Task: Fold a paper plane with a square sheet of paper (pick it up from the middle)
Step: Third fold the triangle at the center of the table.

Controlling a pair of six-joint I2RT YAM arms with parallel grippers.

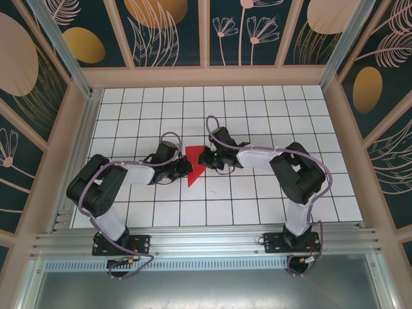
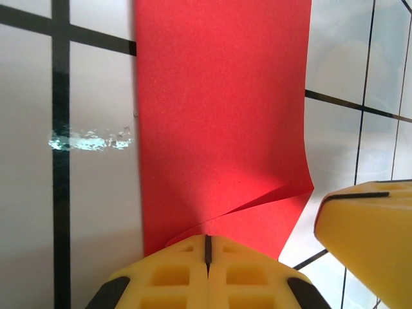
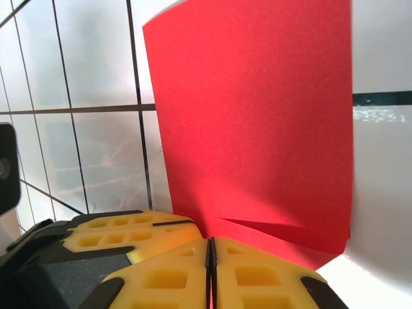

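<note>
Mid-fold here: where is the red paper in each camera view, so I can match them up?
Top external: paper near the middle of the table, slightly left of centre.
Left wrist: paper runs from the top edge down the centre to the left gripper, which is shut on it.
Right wrist: paper centre-right, lower edge by the slightly open right gripper.
Shared landmark: the table's black grid lines beside the paper.

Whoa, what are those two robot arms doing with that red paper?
They are folding it into a paper plane. The left gripper has its jaws shut on the red paper, and the right gripper is slightly open close to it in the middle of the white grid table. The paper shows a crease and overlapping layers, but it does not look like a plane yet.
</note>
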